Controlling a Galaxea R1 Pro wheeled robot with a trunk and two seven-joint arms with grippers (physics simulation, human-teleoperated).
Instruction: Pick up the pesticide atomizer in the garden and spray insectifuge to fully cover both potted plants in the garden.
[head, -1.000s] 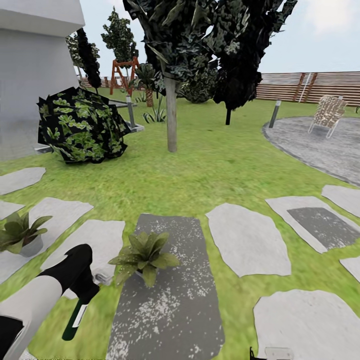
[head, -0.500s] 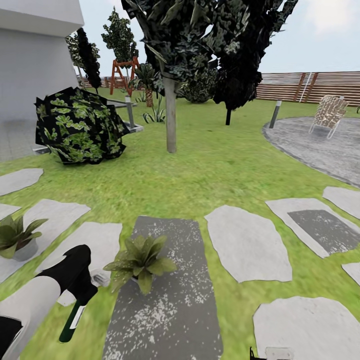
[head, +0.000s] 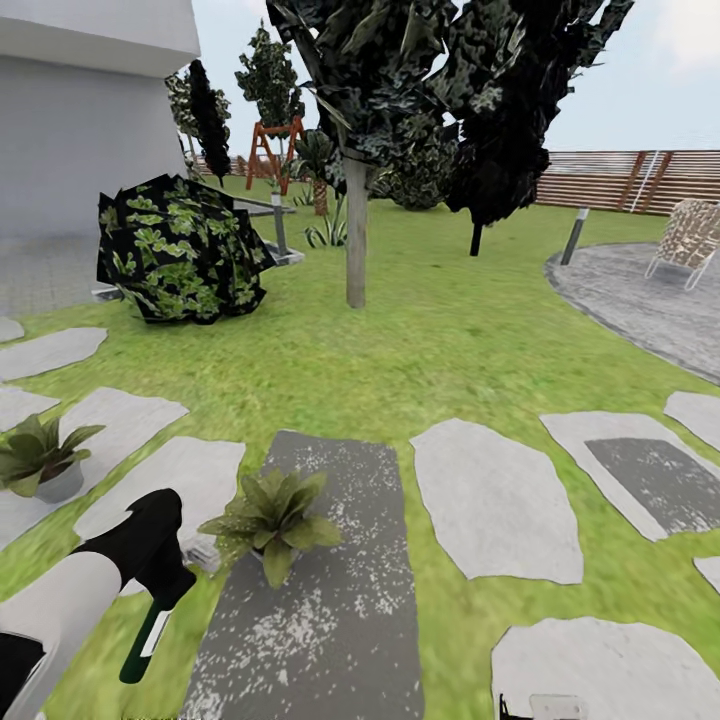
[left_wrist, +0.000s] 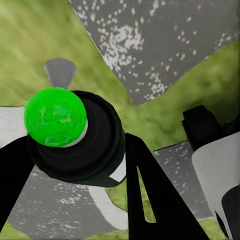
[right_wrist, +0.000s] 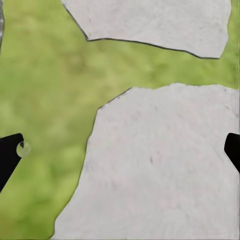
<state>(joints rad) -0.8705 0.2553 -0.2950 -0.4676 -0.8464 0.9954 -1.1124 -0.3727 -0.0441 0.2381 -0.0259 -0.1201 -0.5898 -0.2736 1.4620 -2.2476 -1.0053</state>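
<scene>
In the garden (head: 420, 360), my left gripper (head: 165, 592) is shut on the pesticide atomizer (head: 143, 642), a dark-green bottle with a white label strip that hangs down and leftward from the fingers. In the left wrist view the atomizer (left_wrist: 95, 150) appears end-on, clamped by the black fingers (left_wrist: 150, 200) of the left gripper (left_wrist: 75, 165). One potted plant (head: 270, 515) sits on a dark stepping stone just right of that gripper. The second potted plant (head: 40, 460) stands on a pale stone at the far left. My right gripper (right_wrist: 120, 155) is open over grass and a pale stone.
Pale and dark stepping stones (head: 495, 505) lie across the lawn. A dark leafy bush (head: 180, 250) and a grey wall (head: 80, 150) stand at the back left. A tree trunk (head: 355, 235) rises at centre, with a slatted fence (head: 630, 180) and a chair (head: 690, 240) at the right.
The whole view has shifted a little, so the camera has moved. My left gripper still holds the atomizer in the same pose.
</scene>
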